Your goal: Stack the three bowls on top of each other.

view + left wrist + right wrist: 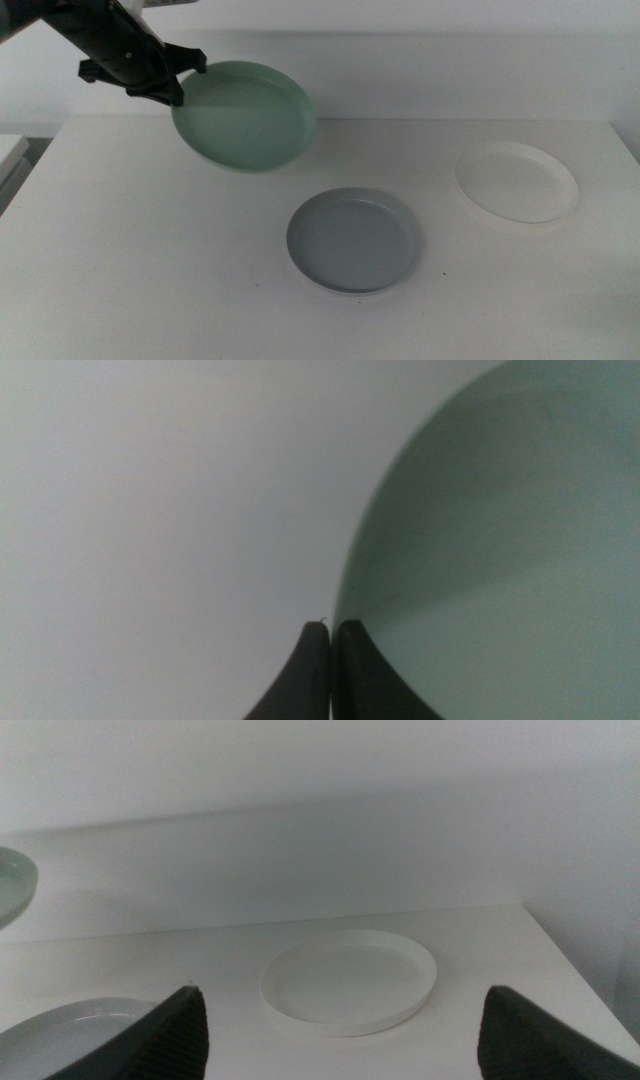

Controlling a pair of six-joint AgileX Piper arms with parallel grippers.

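Mint green and tilted, one bowl [245, 117] hangs in the air above the far left part of the table [150, 260], pinched at its rim by the left gripper [183, 82]. In the left wrist view its two dark jaws are pressed together on the thin edge of that bowl [500, 540]. The grey bowl [354, 240] sits flat near the table's middle, and the white bowl [517, 181] lies well apart to the right. The right gripper [340, 1035] waits raised with its jaws spread wide, facing the white bowl [349, 982], out of the middle view.

The grip looks the weak point: a narrow pinch on a smooth, thin rim carries the whole bowl, so it could swing or slip out if the arm moves sharply. Let go while tilted or off-centre, it may land with its edge on the grey rim and sit crooked or slide off.

All three bowls are shallow, round and plate-like, with low upright rims and flat floors. Their surfaces seem smooth and matte, probably plastic, though the soft focus makes that hard to judge. The white one nearly blends with the white tabletop.
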